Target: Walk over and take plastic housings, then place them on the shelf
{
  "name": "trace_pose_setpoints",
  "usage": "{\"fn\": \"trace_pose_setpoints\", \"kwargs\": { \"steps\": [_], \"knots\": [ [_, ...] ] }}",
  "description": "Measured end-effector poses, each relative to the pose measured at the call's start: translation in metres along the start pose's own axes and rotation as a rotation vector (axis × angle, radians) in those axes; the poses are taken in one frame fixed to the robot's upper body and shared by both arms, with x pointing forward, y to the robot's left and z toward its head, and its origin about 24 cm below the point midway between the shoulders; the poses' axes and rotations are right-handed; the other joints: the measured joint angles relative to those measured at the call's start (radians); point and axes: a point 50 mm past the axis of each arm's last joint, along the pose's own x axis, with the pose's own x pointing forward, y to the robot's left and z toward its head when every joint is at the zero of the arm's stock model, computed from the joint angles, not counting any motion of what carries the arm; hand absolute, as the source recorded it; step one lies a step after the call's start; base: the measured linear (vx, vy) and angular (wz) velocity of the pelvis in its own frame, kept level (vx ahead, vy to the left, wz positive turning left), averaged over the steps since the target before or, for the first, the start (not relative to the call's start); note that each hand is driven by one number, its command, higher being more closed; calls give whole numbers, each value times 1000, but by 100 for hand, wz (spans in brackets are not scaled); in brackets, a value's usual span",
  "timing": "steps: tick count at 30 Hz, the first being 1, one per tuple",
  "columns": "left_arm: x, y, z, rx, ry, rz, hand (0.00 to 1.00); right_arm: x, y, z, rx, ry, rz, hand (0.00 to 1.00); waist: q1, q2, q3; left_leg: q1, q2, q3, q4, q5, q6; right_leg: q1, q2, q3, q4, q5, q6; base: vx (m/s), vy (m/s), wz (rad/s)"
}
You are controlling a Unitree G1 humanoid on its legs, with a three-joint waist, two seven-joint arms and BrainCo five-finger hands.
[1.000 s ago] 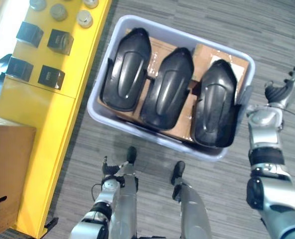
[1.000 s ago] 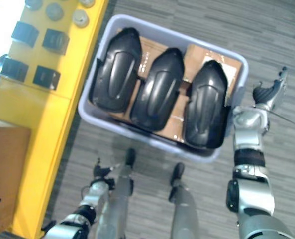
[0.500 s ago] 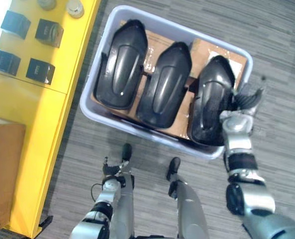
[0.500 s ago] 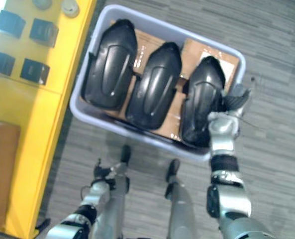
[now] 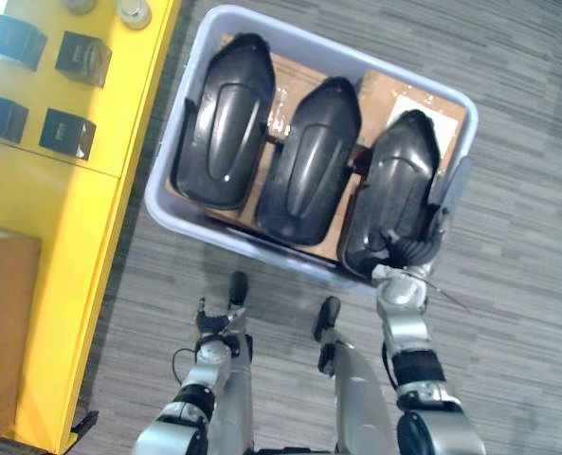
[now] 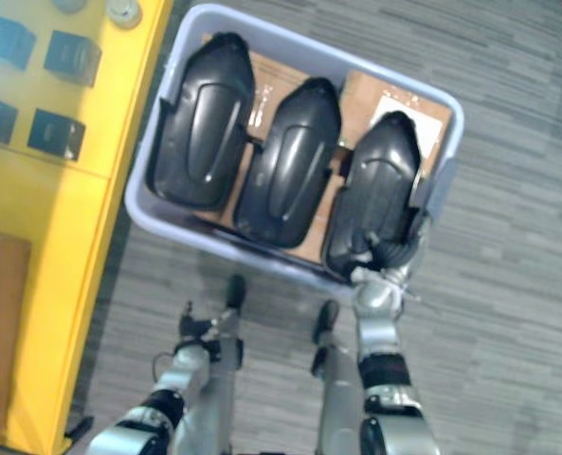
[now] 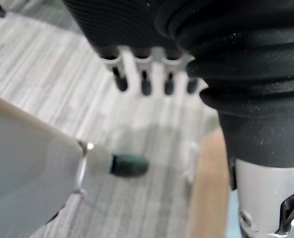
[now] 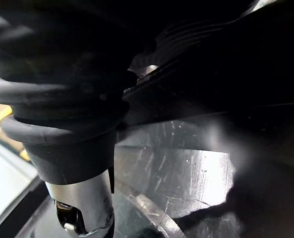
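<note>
Three black plastic housings lie side by side in a pale grey bin [image 5: 157, 201] raised well above the floor: left [image 5: 222, 123], middle [image 5: 309, 161] and right [image 5: 394, 185]. My right hand [image 5: 408, 254] is at the near end of the right housing, over the bin's near right corner. Its fingers are hidden against the housing. In the right wrist view the housing's glossy black surface [image 8: 176, 163] is very close. My left hand [image 5: 209, 322] hangs beside my left leg, and in the left wrist view its fingers [image 7: 144, 84] are straight and hold nothing.
A yellow shelf [image 5: 63, 218] runs along the bin's left side, carrying small black boxes [image 5: 67, 133] and round silver parts [image 5: 129, 11]. A cardboard box [image 5: 1, 322] stands at the lower left. Grey striped carpet surrounds the bin.
My right hand swung from outside the bin's right side inward to the near end of the right housing. The camera shifted slightly. The left hand stayed put.
</note>
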Motion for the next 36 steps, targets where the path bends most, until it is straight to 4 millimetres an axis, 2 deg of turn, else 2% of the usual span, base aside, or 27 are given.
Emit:
{"fn": "trace_pose_setpoints", "kwargs": {
  "steps": [4,6,15,23,28,32,36],
  "knots": [
    [0,1,-1,3,2,13,0,4,-1,-3,-15,16,-35,100,-7,-26,14,5,-2,2,-7,4,1,1,-3,1,0,0,0,3,0,-1],
    [0,1,-2,5,7,13,0,7,-2,-4,-23,25,-45,100,-9,-31,16,5,-4,2,-7,4,1,2,-5,0,0,0,0,0,0,0],
    [1,3,-3,2,17,24,0,17,-2,-13,6,130,-65,100,-12,-31,16,5,-15,-2,-7,5,2,3,-9,-1,0,-1,1,0,0,0],
    [1,4,-3,-8,19,31,0,34,-8,-7,-29,153,-92,100,-10,-30,17,-6,-22,-17,3,6,4,5,-10,-13,2,-1,2,5,-1,5],
    [1,4,0,-16,8,30,0,53,-25,1,-90,118,-142,100,2,-25,20,-13,-26,-26,11,7,5,5,-11,-22,5,-1,2,-4,3,5],
    [2,6,1,-37,9,41,0,72,-42,27,-159,-18,-210,100,2,-4,32,-12,-29,-34,19,8,6,14,-12,-28,6,-1,2,-7,3,4],
    [4,11,1,-60,16,60,0,79,-55,46,-193,-117,-261,100,4,-4,32,-5,-25,-35,21,8,6,22,-12,-28,7,-1,2,0,0,0]
  ]
}}
